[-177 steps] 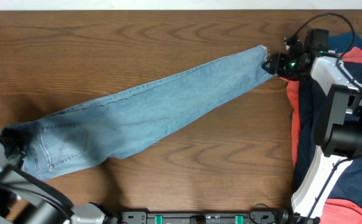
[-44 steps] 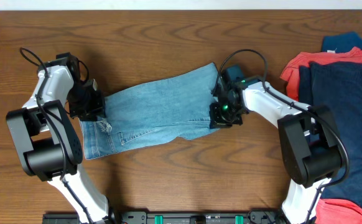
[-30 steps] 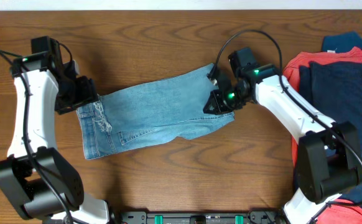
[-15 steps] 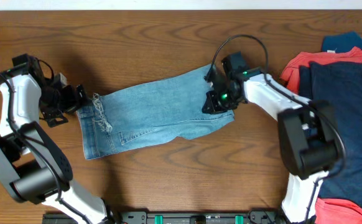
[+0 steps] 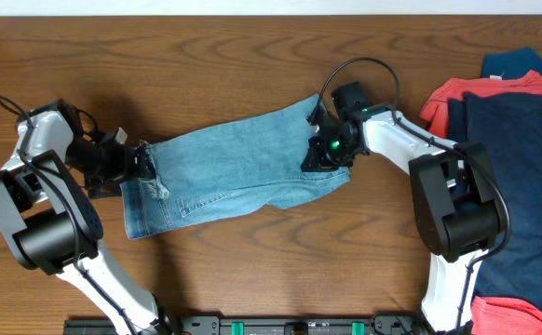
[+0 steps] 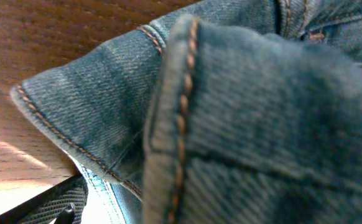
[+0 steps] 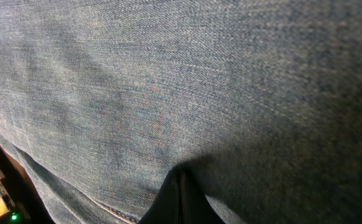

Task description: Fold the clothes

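Jeans (image 5: 234, 167), one pair, lie on the tabletop (image 5: 252, 270) between two tools, long axis running from left tool (image 5: 133, 163) to right tool (image 5: 319, 156), each touching an end. Denim fills both wrist views; the left tool is open, the right one shut. Three other garments (image 5: 513, 140) pile beyond the right tool.

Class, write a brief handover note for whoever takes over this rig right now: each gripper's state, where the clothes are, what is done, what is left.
Left gripper: at the left end of the jeans; jaws open.
Right gripper: at their right edge; jaws shut.
Jeans lie doubled over in the middle of the table.
Pile of other garments, navy, coral-red and teal: table's right edge.
Done: first fold.
Left: finish the jeans, then the pile.
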Tool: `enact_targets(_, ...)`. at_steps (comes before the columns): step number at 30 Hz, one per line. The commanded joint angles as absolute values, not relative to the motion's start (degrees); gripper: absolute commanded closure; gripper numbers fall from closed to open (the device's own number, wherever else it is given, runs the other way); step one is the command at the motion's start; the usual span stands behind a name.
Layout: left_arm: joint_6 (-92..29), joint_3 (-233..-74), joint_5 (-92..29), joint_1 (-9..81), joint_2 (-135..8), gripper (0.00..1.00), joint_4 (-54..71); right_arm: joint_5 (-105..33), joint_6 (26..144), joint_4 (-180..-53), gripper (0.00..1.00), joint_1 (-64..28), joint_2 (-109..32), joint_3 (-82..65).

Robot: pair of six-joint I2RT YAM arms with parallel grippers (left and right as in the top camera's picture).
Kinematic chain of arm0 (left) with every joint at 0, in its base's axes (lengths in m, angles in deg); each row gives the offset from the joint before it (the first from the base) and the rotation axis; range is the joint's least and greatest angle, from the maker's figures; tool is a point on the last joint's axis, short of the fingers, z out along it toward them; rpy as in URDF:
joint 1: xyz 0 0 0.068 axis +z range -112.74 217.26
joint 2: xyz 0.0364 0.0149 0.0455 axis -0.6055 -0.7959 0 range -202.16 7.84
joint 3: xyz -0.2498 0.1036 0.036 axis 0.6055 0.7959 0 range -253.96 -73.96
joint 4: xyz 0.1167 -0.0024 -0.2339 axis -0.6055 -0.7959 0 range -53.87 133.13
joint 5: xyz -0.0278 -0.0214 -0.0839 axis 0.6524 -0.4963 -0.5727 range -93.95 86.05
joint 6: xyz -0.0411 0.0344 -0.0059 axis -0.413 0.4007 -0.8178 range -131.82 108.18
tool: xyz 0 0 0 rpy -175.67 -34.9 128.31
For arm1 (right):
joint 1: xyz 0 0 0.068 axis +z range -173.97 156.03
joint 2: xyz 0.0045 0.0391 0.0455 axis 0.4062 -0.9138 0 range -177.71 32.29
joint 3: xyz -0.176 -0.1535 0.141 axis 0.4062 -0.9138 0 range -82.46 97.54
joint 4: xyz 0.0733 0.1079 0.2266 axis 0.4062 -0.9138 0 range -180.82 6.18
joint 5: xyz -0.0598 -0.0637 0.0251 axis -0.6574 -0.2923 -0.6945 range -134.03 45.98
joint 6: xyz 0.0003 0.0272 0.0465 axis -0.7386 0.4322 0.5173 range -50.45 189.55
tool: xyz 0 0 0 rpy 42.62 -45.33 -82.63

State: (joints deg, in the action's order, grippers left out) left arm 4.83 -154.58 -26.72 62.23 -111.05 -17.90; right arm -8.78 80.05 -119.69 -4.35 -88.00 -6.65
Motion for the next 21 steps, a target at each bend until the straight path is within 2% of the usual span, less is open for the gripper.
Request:
enact_targets(1, 8.4, -153.6, -30.3, 61.8, -116.9, 0.02, -17.4, -11.2, 80.9, -119.2, 0.99, -4.5, -90.5, -6.5)
enact_targets(5, 9.8, -152.9, -31.9, 61.3, -118.8, 0.08, -17.0, -11.2, 80.9, -119.4, 0.99, -4.5, -90.5, -6.5)
enact_targets(8, 10.0, -152.6, -31.8, 61.5, -119.0, 0.33, -17.0, -11.2, 80.9, -119.4, 0.99, -4.5, -90.5, -6.5)
enact_targets(9, 10.0, -152.6, -31.8, 61.6, -119.0, 0.38, -17.0, -11.2, 80.9, -119.4, 0.99, -4.5, -90.5, -6.5)
enact_targets(10, 10.0, -152.6, -31.9, 61.8, -119.0, 0.39, -17.3, -11.2, 80.9, -119.3, 0.99, -4.5, -90.5, -6.5)
enact_targets(13, 10.1, -152.6, -33.2, 62.7, -119.0, 0.38, -17.6, -11.2, 80.9, -119.3, 0.99, -4.5, -90.5, -6.5)
enact_targets(19, 14.7, -152.6, -45.1, 66.5, -119.0, 0.21, -17.4, -11.2, 80.9, -119.3, 0.99, -4.5, -90.5, -6.5)
enact_targets(21, 15.1, -152.5, -45.3, 67.4, -119.0, 0.19, -17.4, -11.2, 80.9, -119.3, 0.99, -4.5, -90.5, -6.5)
